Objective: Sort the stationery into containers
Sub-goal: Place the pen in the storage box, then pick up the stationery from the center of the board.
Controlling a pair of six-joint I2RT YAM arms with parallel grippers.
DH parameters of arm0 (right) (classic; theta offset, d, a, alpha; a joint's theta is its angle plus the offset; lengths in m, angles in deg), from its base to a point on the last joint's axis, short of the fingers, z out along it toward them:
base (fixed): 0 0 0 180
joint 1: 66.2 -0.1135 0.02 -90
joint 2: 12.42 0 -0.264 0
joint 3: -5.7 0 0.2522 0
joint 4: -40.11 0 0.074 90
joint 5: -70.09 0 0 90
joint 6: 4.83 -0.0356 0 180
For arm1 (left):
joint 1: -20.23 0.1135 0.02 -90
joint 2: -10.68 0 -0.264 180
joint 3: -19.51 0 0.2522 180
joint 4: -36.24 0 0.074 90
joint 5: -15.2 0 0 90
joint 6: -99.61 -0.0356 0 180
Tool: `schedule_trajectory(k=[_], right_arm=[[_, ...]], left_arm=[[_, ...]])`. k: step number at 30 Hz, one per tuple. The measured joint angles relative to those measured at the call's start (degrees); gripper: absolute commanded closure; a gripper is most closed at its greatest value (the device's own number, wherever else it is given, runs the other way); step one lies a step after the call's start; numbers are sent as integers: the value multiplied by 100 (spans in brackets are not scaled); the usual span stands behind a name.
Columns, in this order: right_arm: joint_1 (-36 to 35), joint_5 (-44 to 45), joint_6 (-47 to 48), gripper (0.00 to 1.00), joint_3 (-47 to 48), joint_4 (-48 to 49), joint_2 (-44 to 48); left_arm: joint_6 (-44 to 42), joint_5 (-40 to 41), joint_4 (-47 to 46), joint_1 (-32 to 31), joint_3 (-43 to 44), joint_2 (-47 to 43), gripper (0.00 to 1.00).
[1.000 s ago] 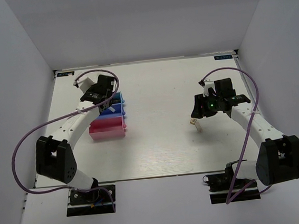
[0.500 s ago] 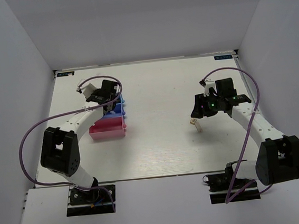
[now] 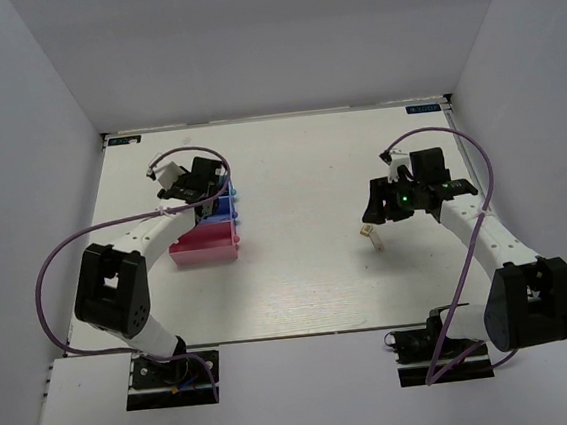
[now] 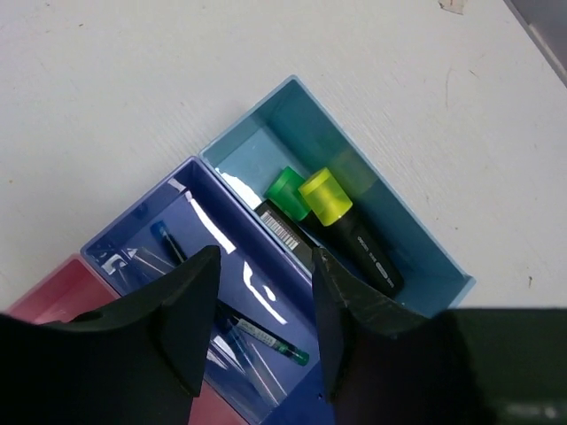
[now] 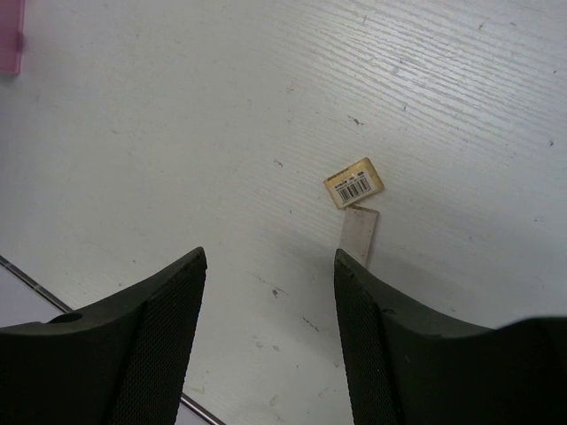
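Your left claw (image 4: pixel 263 266) hung over the trays with its fingers spread and nothing between them. The arm was reached forward and bent in over the row. The pink tray (image 4: pixel 53 288) sat nearest the base. Next came the dark blue tray (image 4: pixel 190 190), holding the blue pen (image 4: pixel 168 241) and the green pen (image 4: pixel 266 339). The light blue tray (image 4: pixel 292 124) lay farthest out, with the green highlighter (image 4: pixel 285 192) and the yellow highlighter (image 4: pixel 326 197) side by side in it. No purple highlighter was visible; the fingers hid part of the trays.

The cream piece (image 5: pixel 356 186) was the one item seen outside a tray. It lay flat on the table (image 5: pixel 177 106), well apart from the trays and close to your right claw (image 5: pixel 270 266). That claw was also spread and empty, tilted down over the table with its arm stretched forward.

In the wrist view the piece lay ahead of the claw and off toward the right-hand finger, not centred in the gap. Its pale strip trailed back toward that finger, so the long axis ran roughly along the claw's line of reach. In my judgement the right arm was plainly the nearer one, and it needed a sideways shift before closing.
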Motion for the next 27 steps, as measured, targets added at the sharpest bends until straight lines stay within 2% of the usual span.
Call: schedule_trajectory(k=[1,2,5,6,8,10,11,13,14,15,16,19,21,27], right_arm=[[11,22,17,37,0,0,0],[20,61,63,41,0,0,0],[24,332,260,53,0,-2,-4],[22,446,345,67,4,-13,-15],[22,763,538,81,74,-120,-138],[22,1029,743,83,229,-313,-391],[22,1102,793,81,289,-376,-501],[20,1246,929,64,428,-549,-754],[17,1272,1003,60,481,-632,-861],[15,1300,1054,49,514,-702,-953],[4,1316,1104,44,540,-769,-1038],[-66,1349,1255,35,573,-931,-1250],[-153,1349,1329,35,586,-990,-1438],[-503,1451,1355,36,603,-1023,-1917]], left_arm=[[-55,-17,-11,0,0,-37,47],[-116,-66,-13,0,0,-79,51],[-398,-243,-85,-24,0,-286,94],[-614,-402,-111,-39,0,-409,100],[-1241,-973,-227,-96,-7,-699,100],[-1867,-2085,-437,-127,-79,-1038,81],[-2157,-2656,-452,-144,-103,-1180,71],[-2736,-3788,-258,-256,-61,-1388,57],[-2940,-4131,-92,-356,-13,-1429,53],[-3213,-4503,136,-520,39,-1451,49],[-3416,-4723,315,-673,46,-1482,43],[-3930,-5189,732,-1191,-238,-1781,36],[-4153,-5362,990,-1397,-654,-2247,34],[-4459,-5351,1451,-1388,-1773,-3766,32]])
